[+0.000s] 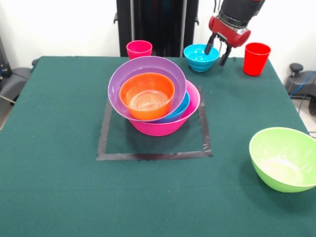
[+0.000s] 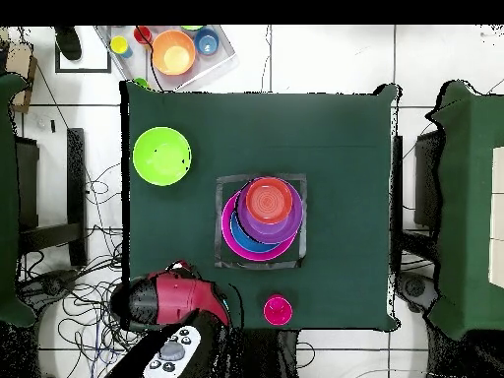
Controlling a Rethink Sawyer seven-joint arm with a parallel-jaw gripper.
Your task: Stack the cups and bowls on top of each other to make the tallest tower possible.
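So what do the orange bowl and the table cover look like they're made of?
The orange bowl: likely plastic, glossy, with light glare on its inside and a thin even rim. The table cover: apparently dark green cloth, matt, with no reflections and a soft draped edge in the overhead view.

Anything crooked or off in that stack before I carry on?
Yes. The purple bowl holding the orange bowl sits tilted and shifted off-centre on the blue bowl in the pink bowl, overhanging one side. Nothing spilled or damaged.
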